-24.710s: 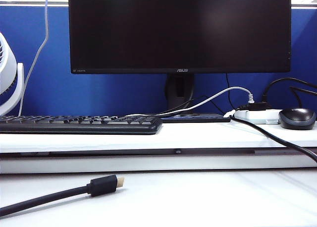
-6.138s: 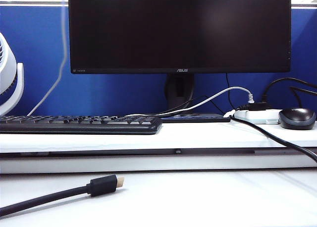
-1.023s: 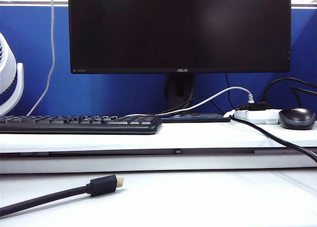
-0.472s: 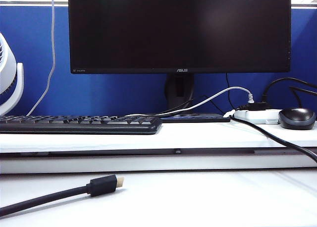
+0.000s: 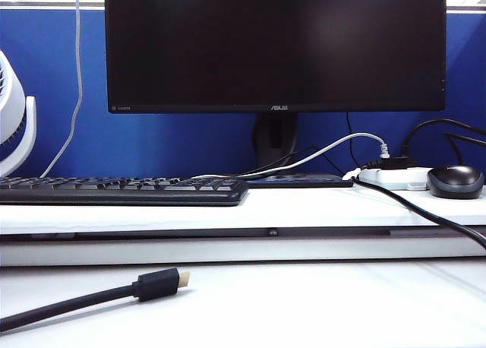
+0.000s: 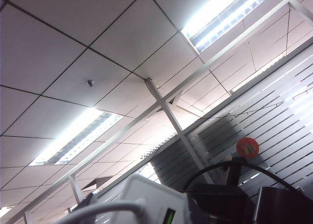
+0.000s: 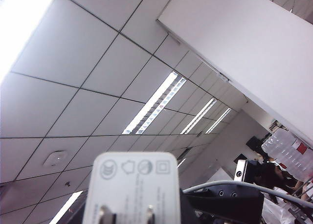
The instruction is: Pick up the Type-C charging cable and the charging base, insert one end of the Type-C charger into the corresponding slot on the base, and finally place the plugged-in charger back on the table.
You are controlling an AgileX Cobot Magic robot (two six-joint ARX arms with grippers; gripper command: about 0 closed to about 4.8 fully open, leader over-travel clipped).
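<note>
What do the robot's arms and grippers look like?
No arm shows in the exterior view. In the left wrist view, the left gripper is boxy black blocks, a thin black cable arching over them. The right wrist view shows only a black block with small round holes, probably the right gripper.

The exterior camera sits low and near the table [image 5: 304,302], facing level at the monitor [image 5: 275,44]. Both wrist cameras tilt upward at the ceiling — each with the charging base [image 6: 146,204] close at its lens. Only the wrist views share that base.
</note>
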